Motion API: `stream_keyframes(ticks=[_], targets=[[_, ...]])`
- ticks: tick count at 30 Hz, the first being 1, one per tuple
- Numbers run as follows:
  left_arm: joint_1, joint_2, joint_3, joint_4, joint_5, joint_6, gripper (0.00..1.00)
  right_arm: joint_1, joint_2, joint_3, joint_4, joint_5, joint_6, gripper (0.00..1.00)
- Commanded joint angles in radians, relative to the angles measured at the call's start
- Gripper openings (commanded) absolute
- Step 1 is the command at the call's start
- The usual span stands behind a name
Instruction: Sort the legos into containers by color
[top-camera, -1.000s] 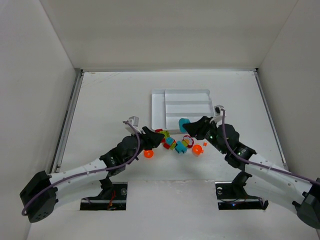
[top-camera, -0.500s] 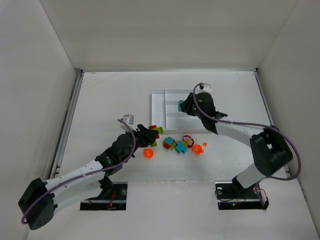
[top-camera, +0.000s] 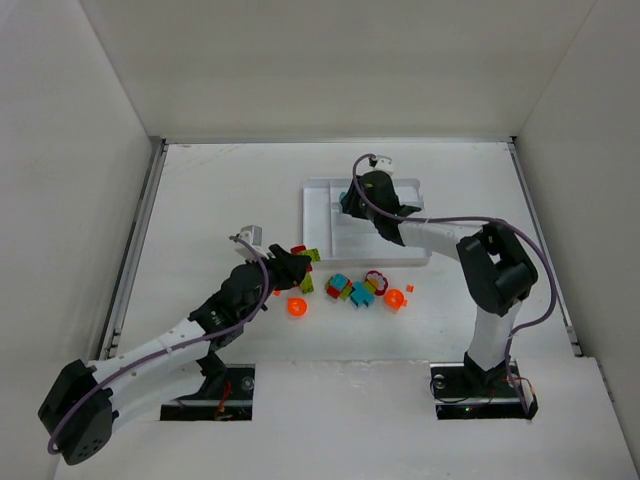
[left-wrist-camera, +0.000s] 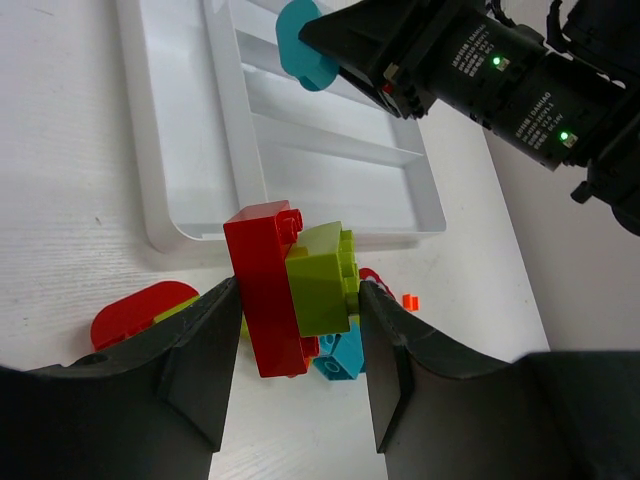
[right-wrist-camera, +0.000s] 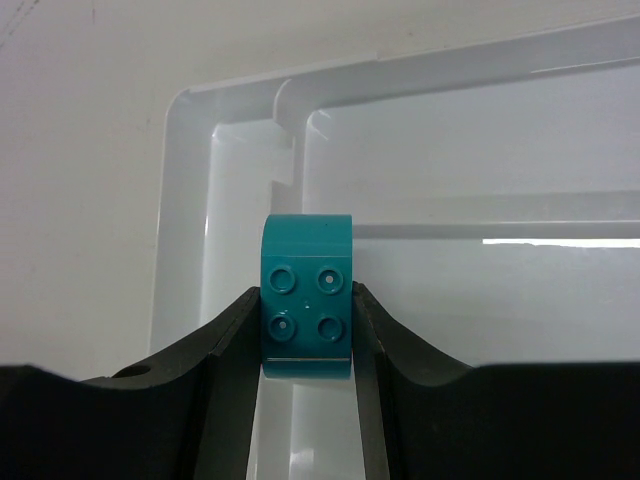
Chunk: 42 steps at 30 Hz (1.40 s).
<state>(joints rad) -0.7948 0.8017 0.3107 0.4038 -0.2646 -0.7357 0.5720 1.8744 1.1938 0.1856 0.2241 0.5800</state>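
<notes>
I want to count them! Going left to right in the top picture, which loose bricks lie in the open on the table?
Orange round brick → teal-green-red clump → second orange round brick → tiny orange bit.

— What has moved in the last second?
— Mostly the right gripper (top-camera: 350, 200). It was higher up by the pile (top-camera: 352, 290), just off the tray's (top-camera: 316, 228) near edge. It has since swung out over the tray to the far left corner.
— And the teal brick (right-wrist-camera: 306, 290)?
— It went along between the fingers and now hangs above the slots.
— Anything on the left side?
— The left gripper (top-camera: 298, 265) has drawn a little left and away from the pile. The red-green pair (left-wrist-camera: 290, 290) came with it.
</notes>
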Motion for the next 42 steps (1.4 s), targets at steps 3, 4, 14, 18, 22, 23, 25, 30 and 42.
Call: stream_keyframes(ticks=[3, 4, 14, 18, 22, 23, 25, 30, 42], targets=[[0.021, 0.033, 0.011, 0.070, 0.031, 0.016, 0.19, 0.048, -0.008, 0.015, -0.009, 0.066, -0.051, 0.25], [0.021, 0.033, 0.014, 0.072, 0.033, 0.016, 0.19, 0.056, -0.003, 0.020, -0.023, 0.072, -0.052, 0.27], [0.029, 0.022, 0.048, 0.038, 0.037, -0.027, 0.20, 0.073, -0.035, -0.005, -0.046, 0.123, -0.058, 0.61], [0.045, 0.033, 0.079, -0.003, 0.067, -0.076, 0.20, 0.081, -0.144, -0.095, 0.006, 0.115, -0.083, 0.66], [0.085, 0.068, 0.129, -0.069, 0.143, -0.143, 0.20, 0.102, -0.315, -0.236, 0.058, 0.086, -0.134, 0.65], [0.098, 0.082, 0.142, -0.082, 0.163, -0.158, 0.21, 0.108, -0.364, -0.275, 0.067, 0.072, -0.134, 0.62], [0.119, 0.119, 0.165, -0.103, 0.205, -0.182, 0.21, 0.131, -0.473, -0.357, 0.089, 0.025, -0.134, 0.51], [0.164, 0.230, 0.237, -0.157, 0.349, -0.206, 0.21, 0.220, -0.655, -0.511, 0.167, -0.161, -0.167, 0.48], [0.236, 0.223, 0.248, -0.166, 0.729, -0.301, 0.26, 0.370, -0.790, -0.554, 0.127, -0.273, -0.336, 0.73]])
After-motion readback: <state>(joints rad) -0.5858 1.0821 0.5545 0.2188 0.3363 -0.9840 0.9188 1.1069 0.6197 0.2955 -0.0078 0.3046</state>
